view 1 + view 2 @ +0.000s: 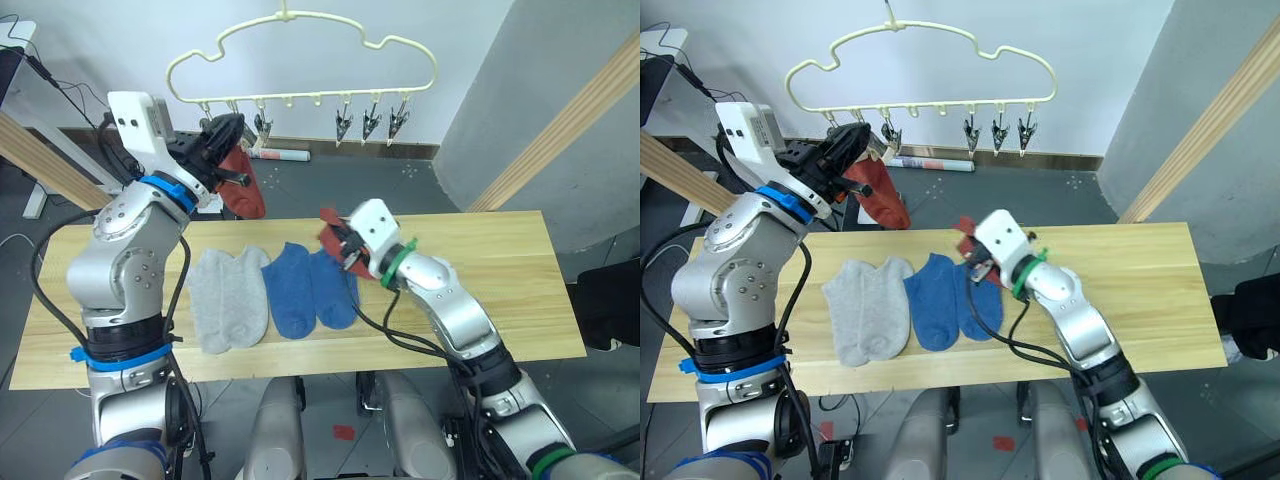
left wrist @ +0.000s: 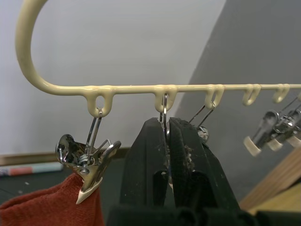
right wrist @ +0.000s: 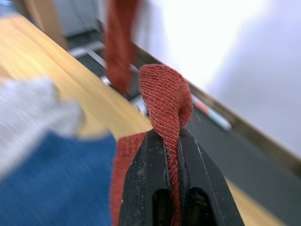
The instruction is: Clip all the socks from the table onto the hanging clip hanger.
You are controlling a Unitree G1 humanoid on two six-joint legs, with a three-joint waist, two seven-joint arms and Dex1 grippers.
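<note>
The pale yellow clip hanger (image 1: 300, 97) hangs above the far side of the table (image 1: 480, 300). One rust red sock (image 1: 247, 190) dangles from its leftmost clip (image 2: 87, 160). My left gripper (image 2: 167, 127) is raised to the bar and shut on the second metal clip. Just above the table's middle, my right gripper (image 1: 340, 245) is shut on the other rust red sock (image 3: 167, 94), whose cuff folds over the fingertips. Two light grey socks (image 1: 228, 295) and two blue socks (image 1: 300, 290) lie flat side by side on the wood.
Three free metal clips (image 1: 370, 125) hang at the hanger's right end. Thick wooden rails slant at the far right (image 1: 570, 120) and far left (image 1: 40, 160). A white tube (image 1: 285, 155) lies on the floor behind the table. The table's right half is bare.
</note>
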